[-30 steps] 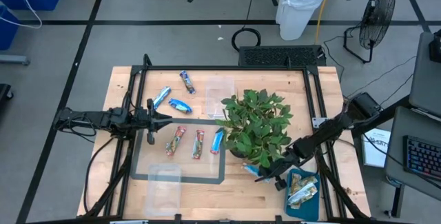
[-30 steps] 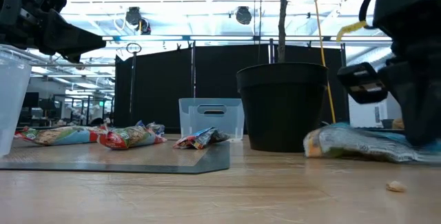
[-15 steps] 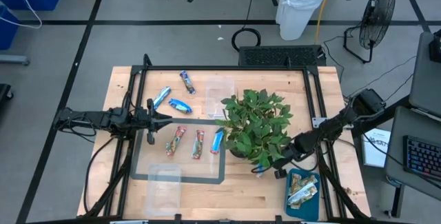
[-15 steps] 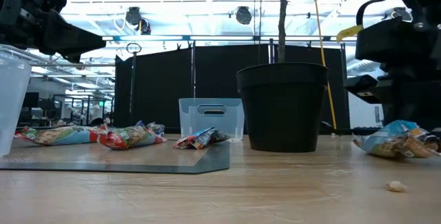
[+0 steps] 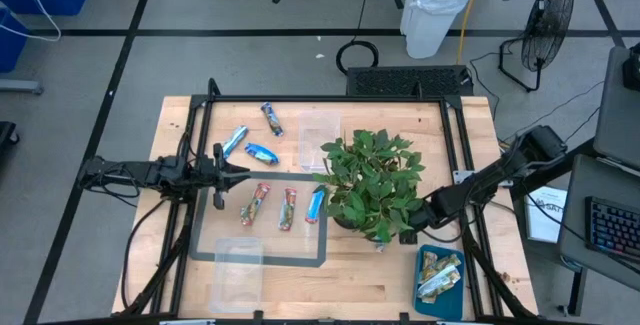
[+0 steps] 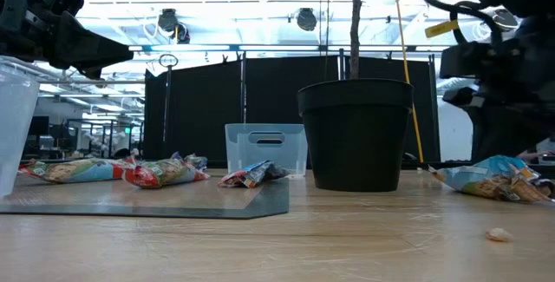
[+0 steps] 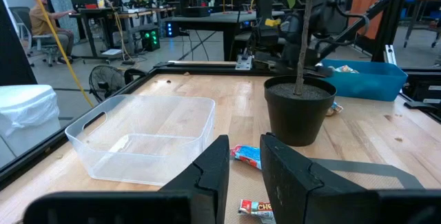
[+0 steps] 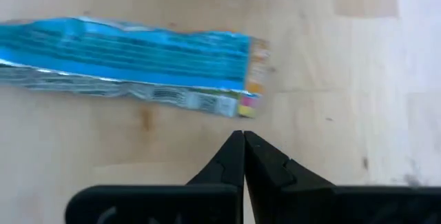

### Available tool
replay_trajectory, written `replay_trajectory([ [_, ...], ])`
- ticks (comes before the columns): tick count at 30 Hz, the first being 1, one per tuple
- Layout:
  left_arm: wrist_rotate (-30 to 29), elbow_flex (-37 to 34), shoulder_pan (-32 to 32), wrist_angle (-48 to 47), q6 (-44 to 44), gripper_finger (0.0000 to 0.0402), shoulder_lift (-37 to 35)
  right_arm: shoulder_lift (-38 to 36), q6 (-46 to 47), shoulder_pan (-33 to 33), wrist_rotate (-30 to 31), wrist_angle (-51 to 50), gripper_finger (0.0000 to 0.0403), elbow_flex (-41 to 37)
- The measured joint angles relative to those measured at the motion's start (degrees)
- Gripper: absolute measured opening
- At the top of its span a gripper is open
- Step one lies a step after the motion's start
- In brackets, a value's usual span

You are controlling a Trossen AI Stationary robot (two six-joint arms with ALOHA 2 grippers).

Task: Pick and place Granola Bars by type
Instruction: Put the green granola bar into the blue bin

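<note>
Three blue-wrapped bars lie on the table's far left. Two red-and-tan bars and a blue one lie inside the grey outline. Green-and-beige bars lie in the teal tray. Another blue bar lies flat on the wood just beyond my right gripper, which hovers shut above the table at the plant's near right. In the low view this bar lies right of the pot. My left gripper waits over the left side, slightly open.
A potted plant stands mid-table, its leaves overhanging my right gripper; its black pot is beside the loose bar. Clear tubs stand at the far middle and near left. A grey frame mat marks the centre-left.
My right gripper has drawn back toward the table's right and far side, away from the tray's left. The blue bar by its fingers slid a little to the right with it and now lies free on the wood.
</note>
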Motion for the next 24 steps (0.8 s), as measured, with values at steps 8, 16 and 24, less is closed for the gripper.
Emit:
replay_trajectory([
  [8,0.00,0.00,0.01,0.00,0.01,0.0088,0.02,-4.96,-2.11,0.22,-4.24,8.35,0.0000,0.00],
  [16,0.00,0.02,0.01,0.00,0.01,0.0088,0.02,-1.61,-5.07,1.25,-15.95,21.12,0.0000,-0.08],
  [24,0.00,0.02,0.01,0.00,0.01,0.0088,0.02,5.04,-3.73,1.17,-17.45,22.60,0.0000,-0.13],
])
